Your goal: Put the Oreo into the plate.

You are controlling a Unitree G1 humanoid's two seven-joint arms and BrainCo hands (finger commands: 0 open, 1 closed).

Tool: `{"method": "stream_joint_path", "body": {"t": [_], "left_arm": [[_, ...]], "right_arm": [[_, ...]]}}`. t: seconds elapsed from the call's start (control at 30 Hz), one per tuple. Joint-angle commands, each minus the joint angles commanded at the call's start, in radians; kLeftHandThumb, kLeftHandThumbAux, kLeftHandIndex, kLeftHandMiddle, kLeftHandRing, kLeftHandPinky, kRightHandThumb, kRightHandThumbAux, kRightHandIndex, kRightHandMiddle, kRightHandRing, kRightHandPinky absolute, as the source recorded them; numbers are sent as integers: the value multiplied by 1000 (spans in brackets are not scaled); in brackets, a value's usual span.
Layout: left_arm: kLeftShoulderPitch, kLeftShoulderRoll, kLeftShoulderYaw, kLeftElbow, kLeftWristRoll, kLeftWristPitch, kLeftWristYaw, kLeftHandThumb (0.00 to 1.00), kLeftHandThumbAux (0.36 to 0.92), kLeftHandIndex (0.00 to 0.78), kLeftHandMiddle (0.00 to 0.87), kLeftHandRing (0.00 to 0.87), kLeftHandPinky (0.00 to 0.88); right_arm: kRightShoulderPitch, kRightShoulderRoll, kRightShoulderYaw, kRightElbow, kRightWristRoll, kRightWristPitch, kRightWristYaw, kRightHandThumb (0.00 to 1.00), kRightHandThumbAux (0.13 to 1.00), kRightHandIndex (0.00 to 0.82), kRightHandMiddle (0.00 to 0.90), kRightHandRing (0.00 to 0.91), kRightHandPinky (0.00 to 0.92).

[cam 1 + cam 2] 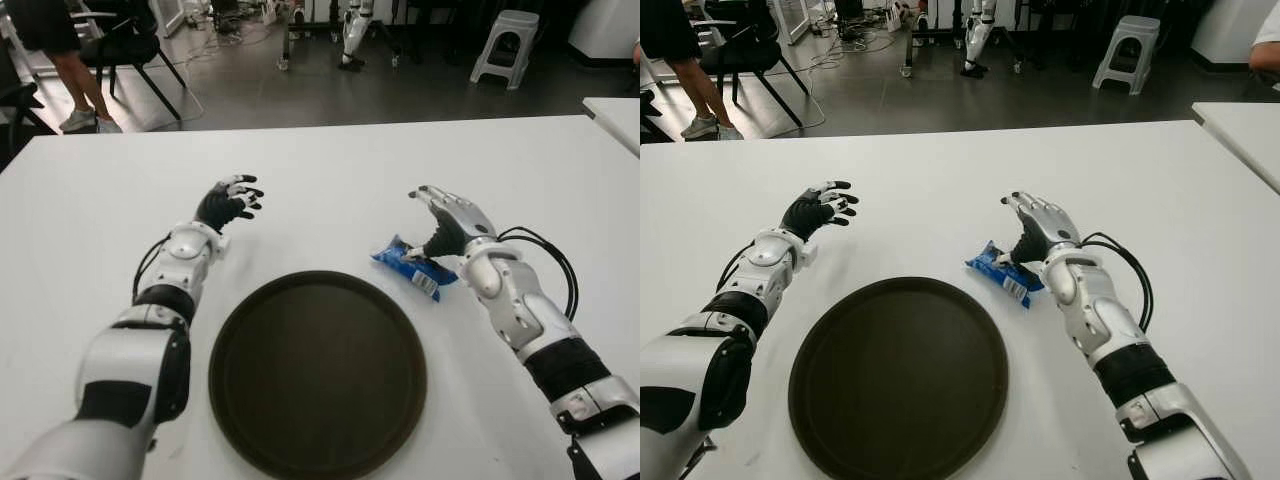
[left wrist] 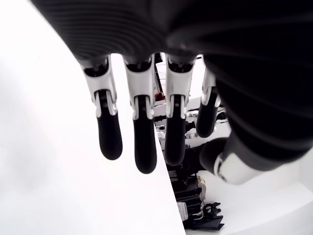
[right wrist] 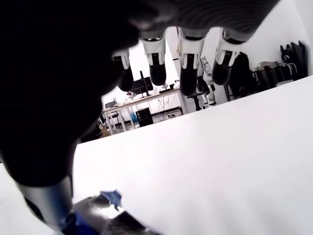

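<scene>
The Oreo (image 1: 414, 267) is a blue packet lying flat on the white table (image 1: 330, 170), just past the right rim of the dark round plate (image 1: 318, 385). My right hand (image 1: 436, 218) hovers over the packet's far end with its fingers stretched out. Its thumb points down beside the blue wrapper (image 3: 106, 198), and nothing is gripped. The plate holds nothing. My left hand (image 1: 232, 200) shows beyond the plate's left side, fingers spread (image 2: 142, 142), holding nothing.
Beyond the table's far edge lies grey floor with a plastic stool (image 1: 505, 45), a black chair (image 1: 125, 45) and a person's legs (image 1: 75, 90). A second white table's corner (image 1: 618, 115) shows at the right.
</scene>
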Motion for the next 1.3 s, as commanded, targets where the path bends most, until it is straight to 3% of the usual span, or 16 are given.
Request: {"method": "stream_joint_path", "body": {"t": [0.3,0.57,0.73,0.87,1.3], "left_arm": [[-1,0,-1,0,0,2,2,44,651,234,345,354,365],[-1,1,-1,0,0,3,1,54,652,223,340,356,369],[-1,1,-2,-1,2,4,4,64,657,216,341,357,378],[-1,1,-3,-1,2,4,5,66,665,219,343,363,379],[-1,1,-2,-2,0,-1,5,80,657,219,340,358,371]], "right_arm": [[-1,-3,11,3,-10,8,-12,0,776,99,153,172,179],[3,-9,16,5,-6,-12,-30,0,828,173,250,268,289],[8,-7,25,-2,-11,-2,-22,0,829,177,240,254,263],[19,-2,30,-17,-12,15,-6,0,807,136,194,211,210],[52,8,40,-48,-6,38,10,0,782,117,171,184,164]]}}
